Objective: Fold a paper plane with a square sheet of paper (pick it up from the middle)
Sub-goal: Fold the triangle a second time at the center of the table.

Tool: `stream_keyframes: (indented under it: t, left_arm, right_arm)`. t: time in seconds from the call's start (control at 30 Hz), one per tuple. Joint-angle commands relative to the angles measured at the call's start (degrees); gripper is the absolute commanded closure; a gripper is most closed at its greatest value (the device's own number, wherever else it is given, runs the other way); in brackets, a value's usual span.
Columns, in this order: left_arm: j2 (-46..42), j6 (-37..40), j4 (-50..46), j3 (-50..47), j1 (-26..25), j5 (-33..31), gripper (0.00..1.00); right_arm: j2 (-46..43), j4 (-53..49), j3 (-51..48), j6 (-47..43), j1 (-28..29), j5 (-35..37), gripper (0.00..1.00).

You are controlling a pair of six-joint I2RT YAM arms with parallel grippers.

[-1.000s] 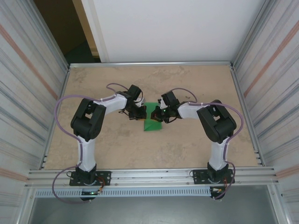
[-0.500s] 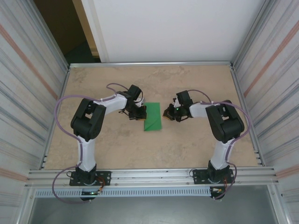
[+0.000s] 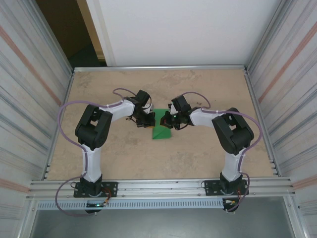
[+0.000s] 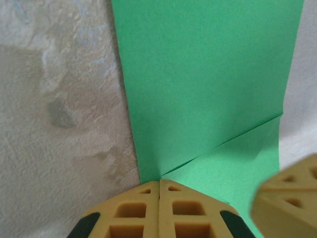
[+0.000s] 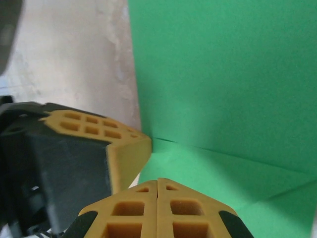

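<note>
Folded square sheet of paper [image 3: 161, 132] lies lengthwise, near-to-far.

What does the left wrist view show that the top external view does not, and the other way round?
Left wrist view: a diagonal crease across the green paper, and the left gripper shut, its tip at the paper's edge. Top external view: the left arm and the right arm whole, on the table. Both: the paper, with the right gripper close beside the left one.
</note>
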Motion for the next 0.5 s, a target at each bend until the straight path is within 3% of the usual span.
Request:
stream_keyframes:
  t: [0.0,0.27,0.47]
  left_arm:
    - [1.92,0.75,-3.68,-0.05,0.88,-2.84,1.00]
    - [0.46,0.63,-2.95,0.51,0.82,-1.62,1.00]
    - [-5.85,-0.38,0.57,1.04,0.86,1.73,0.99]
  right_arm:
    - [2.56,-0.59,1.86,0.71,-0.09,-1.13,1.00]
    - [5.07,-0.77,-1.33,0.69,-0.69,-0.38,1.00]
    - [6.23,-1.62,-3.89,0.91,-1.25,1.00,1.00]
